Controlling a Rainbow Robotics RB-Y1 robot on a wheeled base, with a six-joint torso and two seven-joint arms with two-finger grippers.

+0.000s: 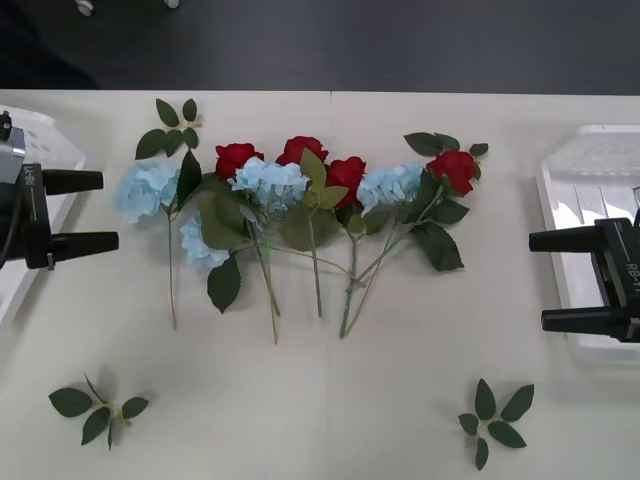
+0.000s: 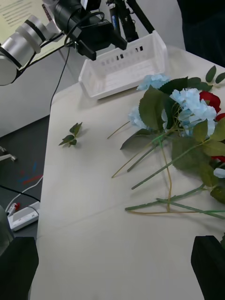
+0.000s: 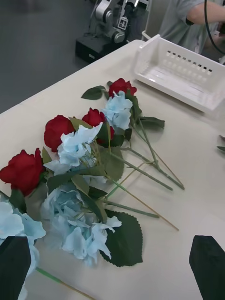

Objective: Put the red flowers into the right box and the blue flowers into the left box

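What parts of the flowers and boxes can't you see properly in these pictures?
- Left box, front view: mostly hidden behind the left gripper and cut off by the picture's edge.
- Right box, front view: its far side runs off the edge, and the right gripper covers part.
- Blue flowers and red flowers: stems cross under leaves, so which stem belongs to which bloom is unclear.

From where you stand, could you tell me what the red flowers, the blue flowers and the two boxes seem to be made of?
The red flowers look like fabric: matte, velvety petals on thin, stiff, plastic-looking stems. The blue flowers look like thin matte cloth with crisp cut edges. The right box and left box appear to be moulded white plastic, smooth and slightly glossy, with slotted walls.
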